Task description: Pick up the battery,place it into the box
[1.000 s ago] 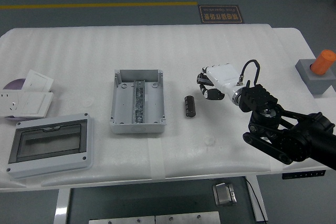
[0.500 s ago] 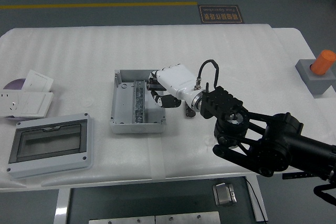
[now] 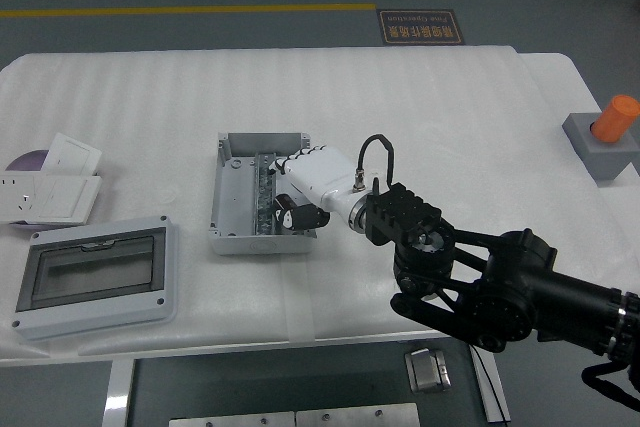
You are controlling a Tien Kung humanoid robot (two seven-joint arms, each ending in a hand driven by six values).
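Hand over junction box

Right robot hand [image 3: 296, 190]: white, fingers open, held above right half of open grey junction box [image 3: 232, 215]. Box rests on white bench [image 3: 150, 97], left of centre.

I see a white counter [image 3: 450, 97]. An open grey box [image 3: 235, 209] lies near its centre. At eight o'clock lies a clear-lidded enclosure [image 3: 95, 277], at nine o'clock white switch plates [image 3: 50, 187], at three o'clock a grey block [image 3: 603, 147] with an orange knob.
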